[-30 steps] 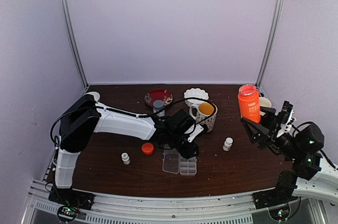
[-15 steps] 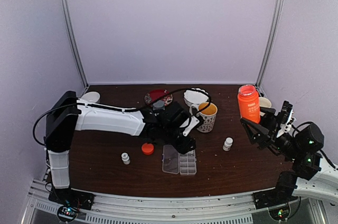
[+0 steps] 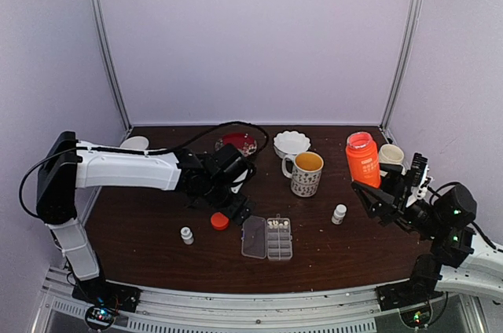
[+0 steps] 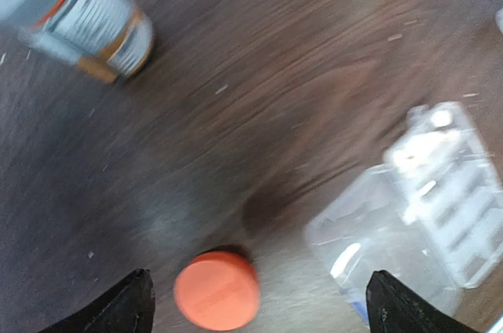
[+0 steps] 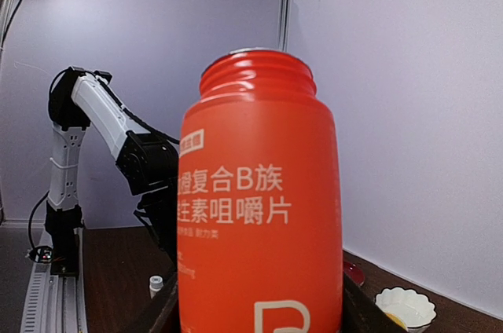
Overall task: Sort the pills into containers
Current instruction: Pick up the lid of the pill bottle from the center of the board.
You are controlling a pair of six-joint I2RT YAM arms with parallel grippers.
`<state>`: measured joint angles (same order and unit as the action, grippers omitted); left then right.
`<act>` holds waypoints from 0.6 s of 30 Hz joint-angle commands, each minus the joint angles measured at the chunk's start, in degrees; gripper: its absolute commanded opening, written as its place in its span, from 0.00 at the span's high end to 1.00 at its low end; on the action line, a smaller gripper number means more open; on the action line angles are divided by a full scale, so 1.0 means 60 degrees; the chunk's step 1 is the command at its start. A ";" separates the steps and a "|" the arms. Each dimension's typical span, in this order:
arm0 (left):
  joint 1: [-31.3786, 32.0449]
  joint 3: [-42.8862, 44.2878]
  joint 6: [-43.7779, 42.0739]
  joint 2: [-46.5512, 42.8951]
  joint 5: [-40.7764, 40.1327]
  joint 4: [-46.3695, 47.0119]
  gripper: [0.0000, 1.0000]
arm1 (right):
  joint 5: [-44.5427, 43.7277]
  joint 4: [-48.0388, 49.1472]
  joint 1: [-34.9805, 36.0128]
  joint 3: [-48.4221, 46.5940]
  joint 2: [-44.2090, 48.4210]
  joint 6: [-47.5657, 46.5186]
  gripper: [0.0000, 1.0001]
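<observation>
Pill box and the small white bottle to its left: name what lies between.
An orange cap, slightly behind the line from pill box to white bottle, seen in the top view.

The pill box [image 3: 267,238] is laid open near the front edge. Its lid [image 3: 253,239] is folded out flat to the left, so the cells [image 3: 280,248] are uncovered from above. The approach from the left is narrowed by the orange cap [image 3: 219,221], just beside the lid, and by the left gripper [image 3: 238,209], held with fingers spread between cap and lid. A small white bottle [image 3: 186,235] is stood further left. Bare table [image 3: 314,240] is found between the box and a second white bottle [image 3: 339,214] to the right. The mug [image 3: 305,173] is stood behind the box, apart from it. The far right is occupied by the orange bottle [image 3: 359,159], clamped upright in the right gripper [image 3: 368,193].
</observation>
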<state>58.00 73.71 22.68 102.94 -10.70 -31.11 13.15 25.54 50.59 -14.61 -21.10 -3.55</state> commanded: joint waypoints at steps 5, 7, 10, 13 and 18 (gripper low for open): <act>-0.0630 -0.0117 0.0513 0.0005 -0.0510 -0.1142 0.06 | 0.0321 0.0680 -0.0023 0.0049 -0.0261 0.0183 1.00; -0.0723 0.0030 0.0606 0.0228 -0.0658 -0.1495 0.09 | 0.0340 0.0669 -0.0023 0.0034 -0.0273 0.0185 1.00; -0.0802 0.0120 0.0600 0.0478 -0.0535 -0.1760 0.11 | 0.0315 0.0605 -0.0023 0.0005 -0.0256 0.0156 1.00; -0.0811 0.0140 0.0496 0.0672 -0.0122 -0.1772 0.12 | 0.0311 0.0522 -0.0023 -0.0011 -0.0248 0.0127 1.00; -0.0815 0.0327 0.0289 0.1163 0.0464 -0.1776 0.19 | 0.0355 0.0553 -0.0023 -0.0044 -0.0324 0.0134 1.00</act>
<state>53.45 73.36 25.21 107.96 -11.05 -41.06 14.31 26.92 50.59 -14.50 -22.87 -3.03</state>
